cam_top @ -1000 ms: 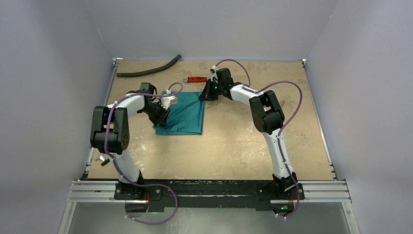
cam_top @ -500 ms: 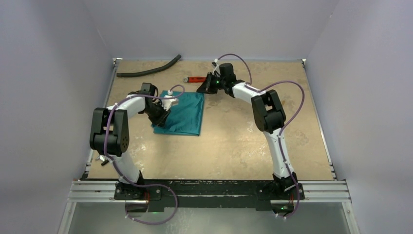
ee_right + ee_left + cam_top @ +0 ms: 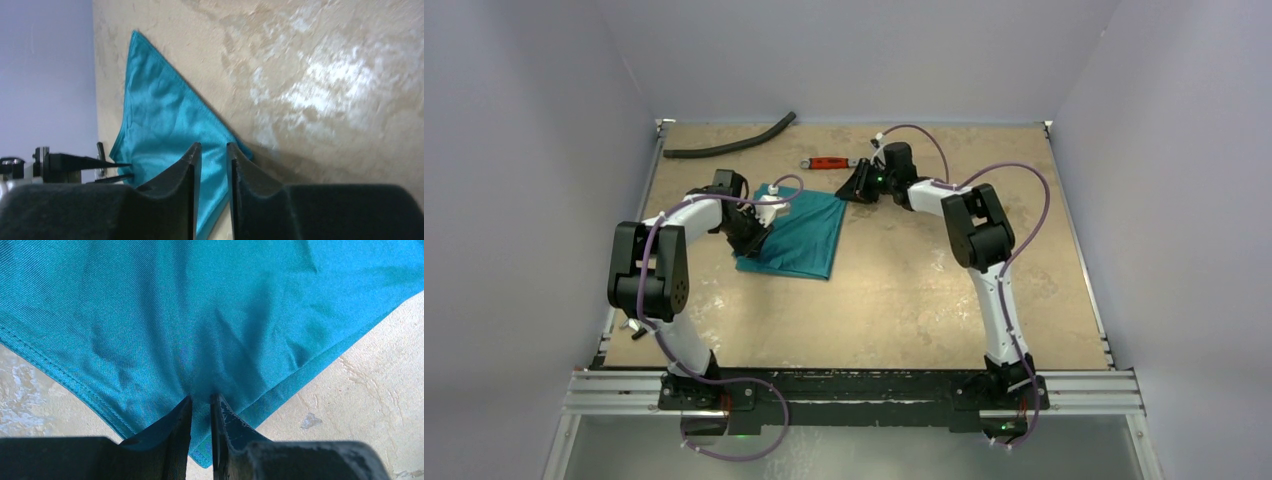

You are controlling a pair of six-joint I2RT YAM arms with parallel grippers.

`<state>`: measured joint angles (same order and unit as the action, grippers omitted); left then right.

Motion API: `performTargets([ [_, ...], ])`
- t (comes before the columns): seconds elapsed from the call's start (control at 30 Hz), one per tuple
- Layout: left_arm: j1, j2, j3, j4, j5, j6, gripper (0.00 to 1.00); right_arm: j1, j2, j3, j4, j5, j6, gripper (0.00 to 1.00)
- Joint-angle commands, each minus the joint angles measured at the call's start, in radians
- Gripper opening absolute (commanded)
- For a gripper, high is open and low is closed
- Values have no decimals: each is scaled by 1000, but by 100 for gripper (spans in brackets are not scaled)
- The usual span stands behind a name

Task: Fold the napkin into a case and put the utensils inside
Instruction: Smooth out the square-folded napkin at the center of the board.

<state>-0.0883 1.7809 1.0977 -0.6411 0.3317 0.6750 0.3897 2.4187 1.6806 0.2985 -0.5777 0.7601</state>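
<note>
Far left of the bench (image 3: 924,290): black hose (image 3: 729,140), lying along the far edge, well apart from the cloth.

Left of centre: left end effector (image 3: 754,236) down at the left edge of the napkin (image 3: 802,238). In the left wrist view, fingers (image 3: 182,415) pressed nearly together at the left end effector (image 3: 201,401), pinching a raised fold of the napkin (image 3: 200,315) just inside its stitched hem; creases fanning out from the pinch.

Centre: napkin spread as a folded, four-sided teal sheet, flat on the bench away from the pinch. Long axis near to far, leaning slightly rightward at the far end. Far-right corner pointing at the right end effector; near edge pointing toward the arm bases.

Beyond the napkin: red-handled wrench (image 3: 829,162), lying crosswise near the far edge, apart from the cloth.

Right of centre: right end effector (image 3: 856,188) low at the napkin's far-right corner. In the right wrist view, right end effector (image 3: 214,146) with fingers (image 3: 192,165) a narrow gap apart over the corner of the napkin (image 3: 160,130); cannot tell whether any cloth is caught between them.
</note>
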Motion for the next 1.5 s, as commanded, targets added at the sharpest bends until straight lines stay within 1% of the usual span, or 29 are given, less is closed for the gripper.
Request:
performTargets([
  [0.0,7,23,-32,11,-84,31,20,2,-177,-93,66,84,-41,34],
  [0.07,7,19,-34,12,-81,28,20,20,-251,-176,114,92,-38,40],
  [0.2,7,16,-30,11,-69,18,20,85,-367,-362,197,73,-18,41],
  [0.23,7,18,-29,10,-65,18,20,110,-387,-408,214,69,-16,38],
  [0.33,7,10,-28,11,-59,21,20,184,-433,-526,272,75,0,25],
  [0.43,7,8,-29,13,-56,23,20,225,-402,-590,322,71,41,17],
  [0.5,7,9,-25,8,-59,24,20,231,-366,-615,360,56,72,14],
  [0.6,7,3,-27,8,-73,31,20,235,-335,-643,370,63,77,11],
  [0.67,7,-1,-33,13,-80,32,20,235,-327,-663,351,70,60,10],
  [0.8,7,-3,-33,22,-82,32,20,234,-362,-711,378,76,57,11],
  [0.9,7,-2,-24,20,-76,28,20,234,-406,-672,313,37,21,14],
  [1.0,7,-6,-22,17,-75,31,20,222,-432,-570,227,-13,-35,20],
  [1.07,7,-4,-20,20,-77,32,20,222,-412,-502,198,-25,-61,20],
  [1.13,6,-1,-20,21,-77,27,20,232,-385,-486,204,-65,-45,17],
  [1.2,6,-2,-20,21,-74,24,20,246,-375,-543,263,-77,-9,15],
  [1.33,6,-4,-28,28,-71,27,20,266,-345,-712,453,-98,106,11],
  [1.4,6,0,-27,27,-74,29,20,270,-338,-756,482,-87,117,10],
  [1.47,7,4,-26,29,-74,29,20,270,-331,-755,443,-76,94,10],
])
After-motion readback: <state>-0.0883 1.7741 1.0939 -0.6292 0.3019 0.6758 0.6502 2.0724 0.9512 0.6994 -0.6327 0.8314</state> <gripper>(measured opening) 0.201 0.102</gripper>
